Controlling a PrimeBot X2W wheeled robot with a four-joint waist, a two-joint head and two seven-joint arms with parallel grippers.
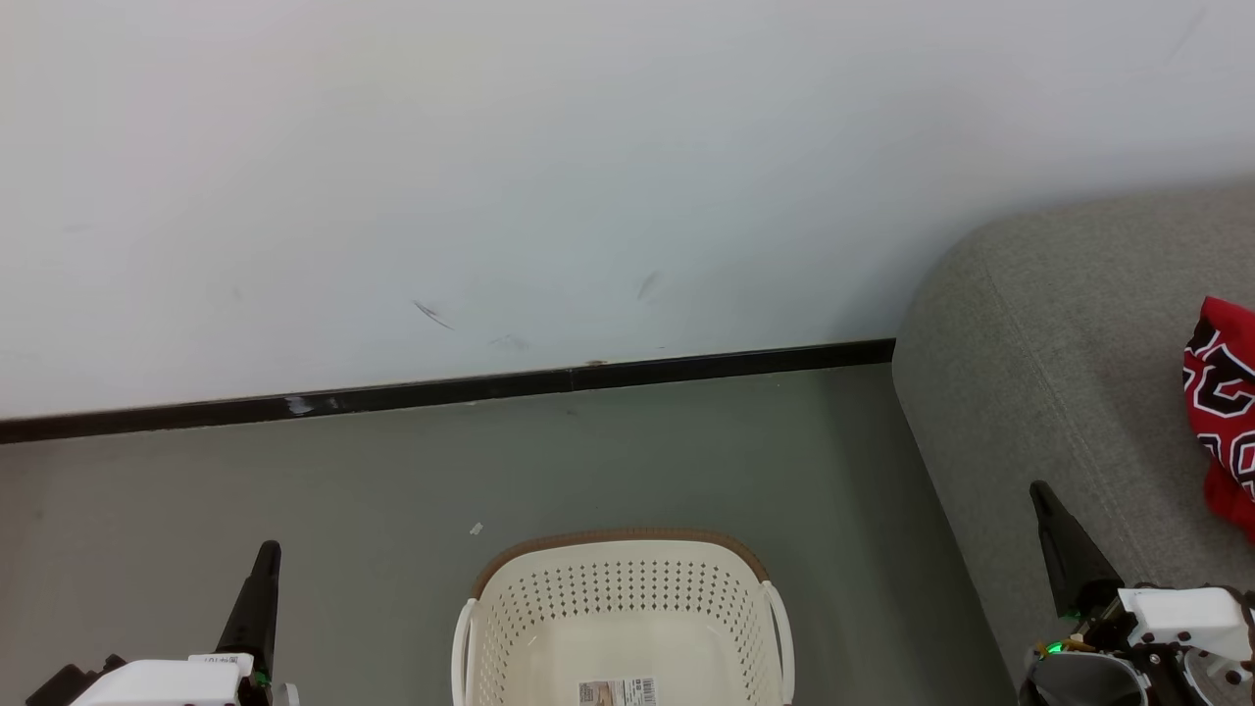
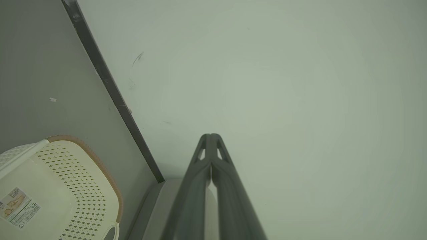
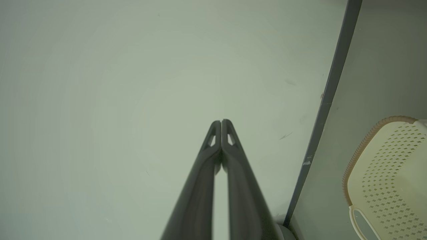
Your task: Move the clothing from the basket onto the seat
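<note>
The red clothing (image 1: 1223, 412) lies on the grey seat (image 1: 1059, 373) and the basket (image 1: 618, 588) looks bare, so the left gripper (image 1: 267, 551) and right gripper (image 1: 1041, 495) rest low, each pinched closed on nothing, the job seemingly done

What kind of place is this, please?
Probably a living room or a mock-up of one: a grey sofa with red clothing on it, a laundry basket on the floor, a plain white wall.
</note>
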